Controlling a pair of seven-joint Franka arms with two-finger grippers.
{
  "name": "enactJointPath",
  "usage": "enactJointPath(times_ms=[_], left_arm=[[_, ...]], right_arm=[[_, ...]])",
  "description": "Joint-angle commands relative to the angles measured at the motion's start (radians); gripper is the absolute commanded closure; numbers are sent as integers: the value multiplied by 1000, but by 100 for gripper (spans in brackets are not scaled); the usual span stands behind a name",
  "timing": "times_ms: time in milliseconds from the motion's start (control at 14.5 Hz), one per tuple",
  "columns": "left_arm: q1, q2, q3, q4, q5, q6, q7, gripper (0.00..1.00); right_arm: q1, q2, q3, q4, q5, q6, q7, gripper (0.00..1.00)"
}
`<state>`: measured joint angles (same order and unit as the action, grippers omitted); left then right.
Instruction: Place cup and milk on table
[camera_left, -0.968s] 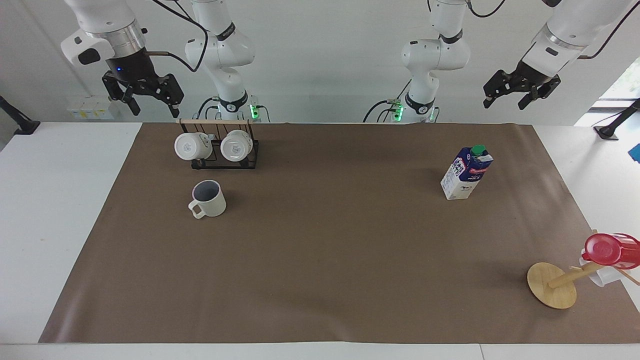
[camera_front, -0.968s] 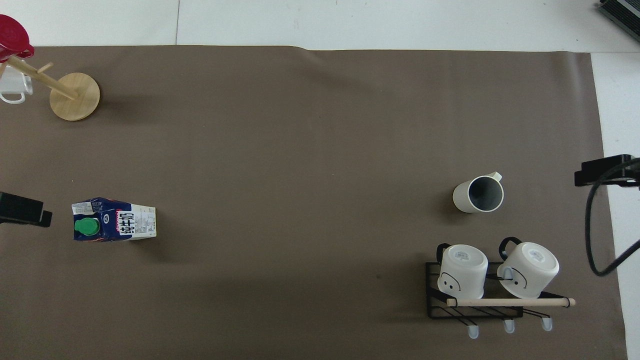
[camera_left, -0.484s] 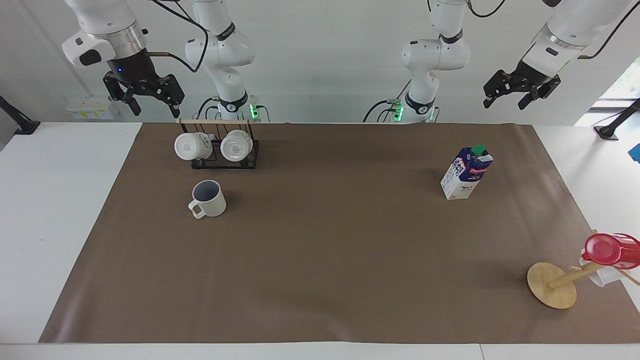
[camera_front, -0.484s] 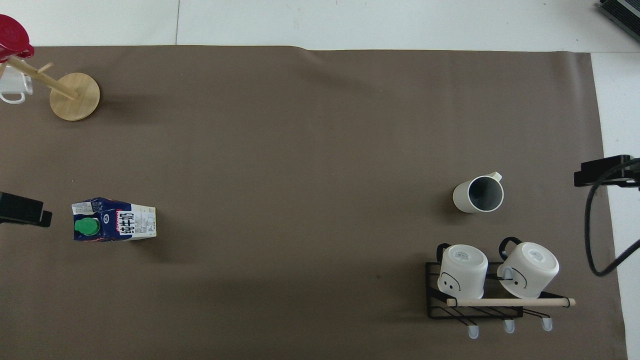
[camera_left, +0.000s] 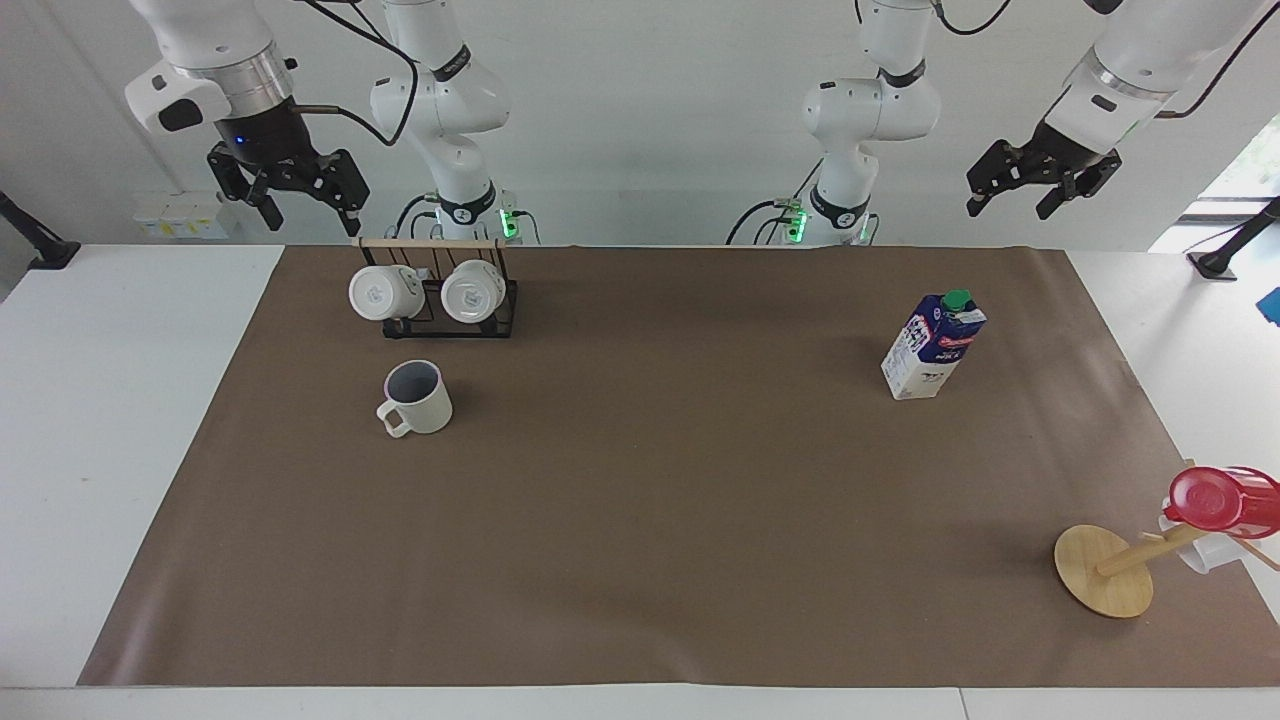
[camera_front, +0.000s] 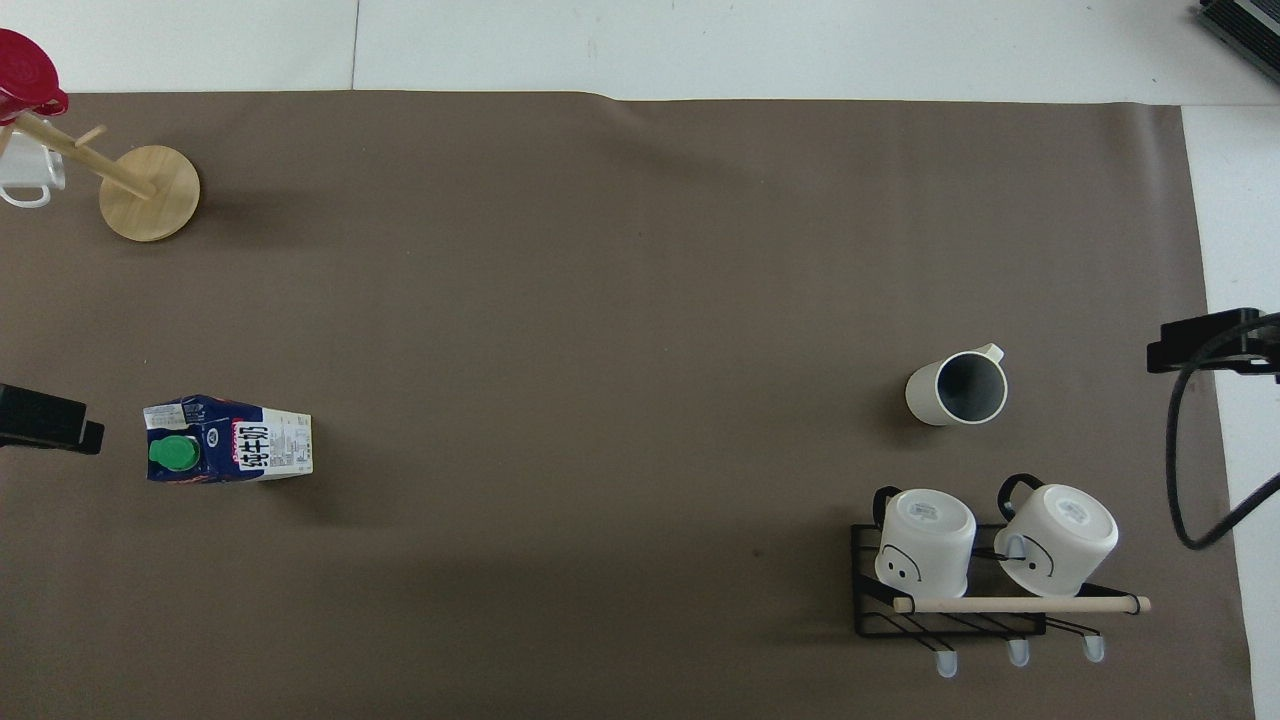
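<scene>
One ceramic cup (camera_left: 418, 396) with a squared handle is stood upright on the matte brown table (camera_left: 640, 560), just farther from the robots than two white mugs (camera_left: 385, 291) racked on wire – one boxy milk (camera_left: 932, 346) carton is stood toward the left arm's end. Left gripper (camera_left: 1017, 197) and right gripper (camera_left: 306, 206) are held raised, both spread, nothing gripped.

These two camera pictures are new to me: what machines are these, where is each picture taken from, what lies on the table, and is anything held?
Two white robot arms stand at a table covered by a brown sheet. One picture faces them from across the table; the other looks down from above their end. The right gripper and left gripper hang open in the air, holding nothing. The cup stands upright on the sheet beside a black rack with two white mugs. The milk stands upright toward the left arm's end. A wooden stand there carries a red cup.
</scene>
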<state>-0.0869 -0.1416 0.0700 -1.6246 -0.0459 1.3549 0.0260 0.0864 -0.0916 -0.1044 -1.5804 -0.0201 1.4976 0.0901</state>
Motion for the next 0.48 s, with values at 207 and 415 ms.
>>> enactJointPath(times_ms=[207, 415], left_arm=[[-7, -1, 2, 17, 20, -17, -9, 0], [-7, -1, 2, 17, 20, -17, -9, 0]], right_arm=[[47, -22, 5, -150, 11, 136, 14, 0], [82, -7, 5, -233, 11, 263, 19, 0]])
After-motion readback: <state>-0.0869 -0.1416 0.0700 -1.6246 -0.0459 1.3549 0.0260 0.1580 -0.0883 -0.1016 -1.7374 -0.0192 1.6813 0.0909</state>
